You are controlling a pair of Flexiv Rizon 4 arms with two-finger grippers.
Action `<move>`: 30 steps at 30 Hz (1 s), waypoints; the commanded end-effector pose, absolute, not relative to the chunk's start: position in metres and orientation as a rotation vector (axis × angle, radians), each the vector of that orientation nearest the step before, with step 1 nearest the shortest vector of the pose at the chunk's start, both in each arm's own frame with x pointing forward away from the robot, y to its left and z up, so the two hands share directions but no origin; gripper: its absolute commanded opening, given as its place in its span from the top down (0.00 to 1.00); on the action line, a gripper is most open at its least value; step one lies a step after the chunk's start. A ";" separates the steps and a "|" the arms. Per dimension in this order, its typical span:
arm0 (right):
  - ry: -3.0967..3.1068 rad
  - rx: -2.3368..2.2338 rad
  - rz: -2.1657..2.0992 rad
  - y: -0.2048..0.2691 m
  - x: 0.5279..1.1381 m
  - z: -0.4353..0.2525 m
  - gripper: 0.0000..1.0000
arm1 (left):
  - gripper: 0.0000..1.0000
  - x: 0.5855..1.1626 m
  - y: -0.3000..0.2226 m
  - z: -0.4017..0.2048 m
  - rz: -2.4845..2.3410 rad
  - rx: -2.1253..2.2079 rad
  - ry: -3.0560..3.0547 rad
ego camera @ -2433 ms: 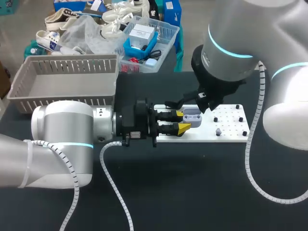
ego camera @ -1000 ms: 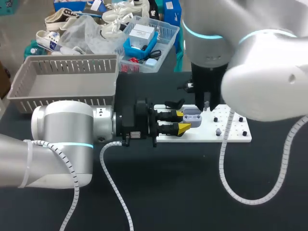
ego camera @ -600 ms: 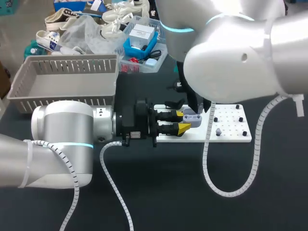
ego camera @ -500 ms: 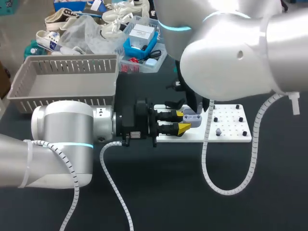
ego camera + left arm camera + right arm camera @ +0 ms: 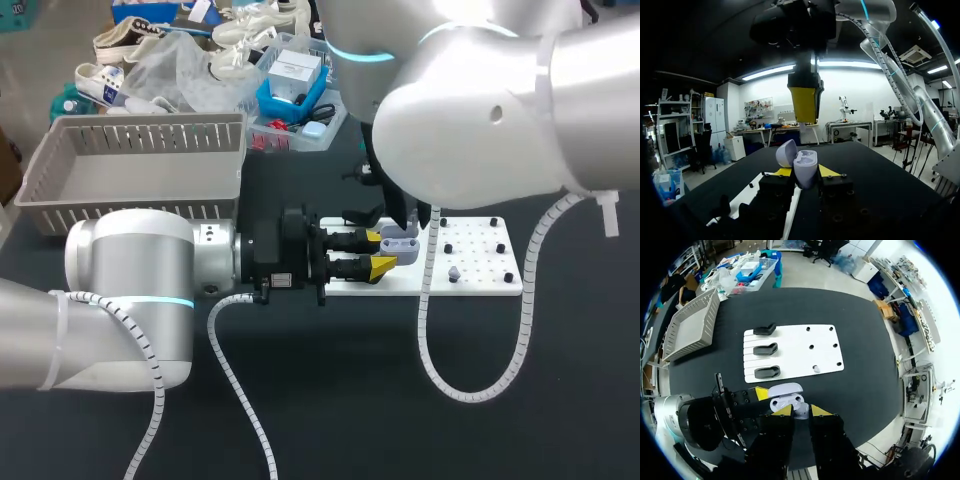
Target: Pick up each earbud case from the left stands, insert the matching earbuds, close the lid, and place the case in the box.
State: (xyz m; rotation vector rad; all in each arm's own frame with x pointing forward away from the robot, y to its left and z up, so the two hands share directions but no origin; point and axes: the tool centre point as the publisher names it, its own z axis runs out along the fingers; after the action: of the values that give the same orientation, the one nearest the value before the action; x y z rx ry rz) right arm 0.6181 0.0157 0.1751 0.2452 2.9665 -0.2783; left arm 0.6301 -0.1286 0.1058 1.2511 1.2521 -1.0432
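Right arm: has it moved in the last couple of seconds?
Yes. The right arm has swung leftward over the white board, turning its claw above the earbud case.

A black table (image 5: 400,400) carries a grey slatted basket (image 5: 150,136) at the upper left and a white pegged board (image 5: 485,262) right of centre, both lying flat on it.
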 end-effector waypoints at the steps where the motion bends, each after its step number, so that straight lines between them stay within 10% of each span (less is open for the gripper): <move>1: 2.965 0.278 -0.276 0.016 0.611 0.174 1.00 | 1.00 0.629 -0.129 0.105 -1.039 1.248 1.253; 30: 2.911 0.617 -0.224 0.015 0.612 0.163 1.00 | 1.00 0.629 -0.129 0.105 -1.039 1.248 1.253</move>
State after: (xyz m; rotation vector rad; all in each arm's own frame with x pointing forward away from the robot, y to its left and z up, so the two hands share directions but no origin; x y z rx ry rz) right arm 0.6160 0.0167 0.1648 0.6172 2.9209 -0.2347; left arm 0.6301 -0.1286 0.1058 1.2511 1.2521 -1.0432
